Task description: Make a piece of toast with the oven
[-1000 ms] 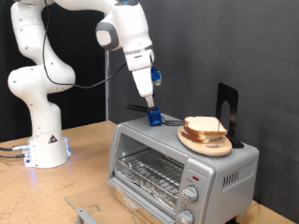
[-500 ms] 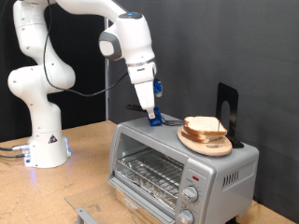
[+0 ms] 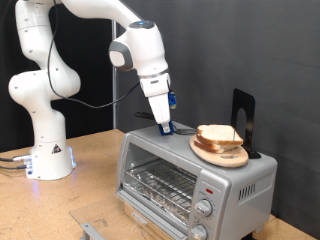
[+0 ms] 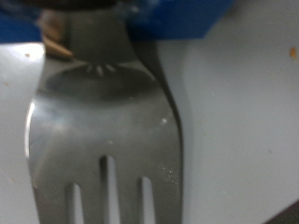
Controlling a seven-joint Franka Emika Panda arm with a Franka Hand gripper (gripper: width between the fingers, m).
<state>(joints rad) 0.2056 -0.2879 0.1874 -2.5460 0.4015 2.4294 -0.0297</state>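
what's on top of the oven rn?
On the oven: a wooden plate carrying two slices of toast, a black stand behind, and a fork under the gripper. The plate hides the toast's underside.

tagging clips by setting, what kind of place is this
Probably a robotics lab bench, not a home kitchen: a white Panda arm is mounted on a wooden tabletop against a black backdrop, with a silver toaster oven carrying bread on a wooden plate. The tool is open above a fork.
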